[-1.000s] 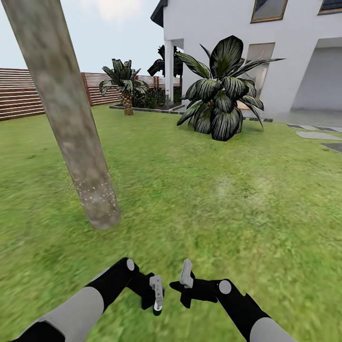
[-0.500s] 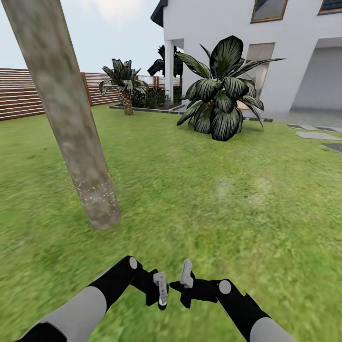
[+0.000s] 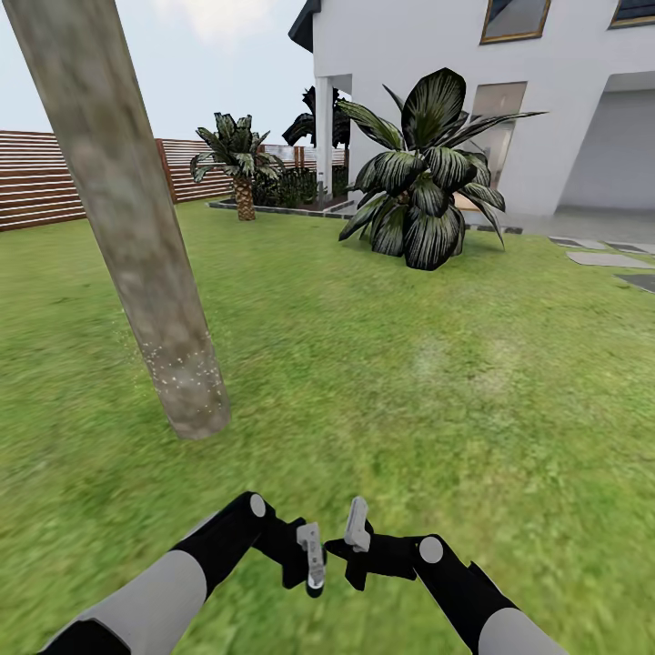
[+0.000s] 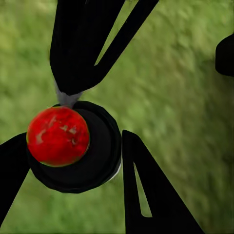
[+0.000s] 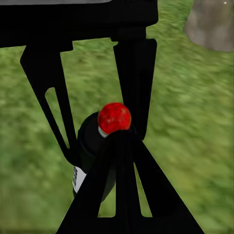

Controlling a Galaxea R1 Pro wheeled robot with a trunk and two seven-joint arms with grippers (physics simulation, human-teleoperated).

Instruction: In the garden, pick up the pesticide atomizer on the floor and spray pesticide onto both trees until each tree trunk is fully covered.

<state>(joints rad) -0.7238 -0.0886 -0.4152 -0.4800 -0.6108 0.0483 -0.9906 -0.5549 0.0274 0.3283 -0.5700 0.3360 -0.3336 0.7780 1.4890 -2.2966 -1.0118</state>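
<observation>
Basically the tree trunk (image 3: 136,236) leans ahead-left, its top cropped, leafy bush (image 3: 423,182) beyond. Left gripper (image 4: 73,151) clamps the atomizer (image 4: 73,146); right gripper's (image 3: 357,537) fingers, can't tell.

The tree trunk (image 3: 136,236) stands at the left of the frame on the floor (image 3: 409,391). A leafy bush (image 3: 423,177) is at upper centre, before the house (image 3: 473,82). A small palm (image 3: 238,164) stands upper left, before the fence (image 3: 36,177). At the bottom centre, the left claw (image 3: 314,564) is just beside the right claw (image 3: 357,528).
</observation>
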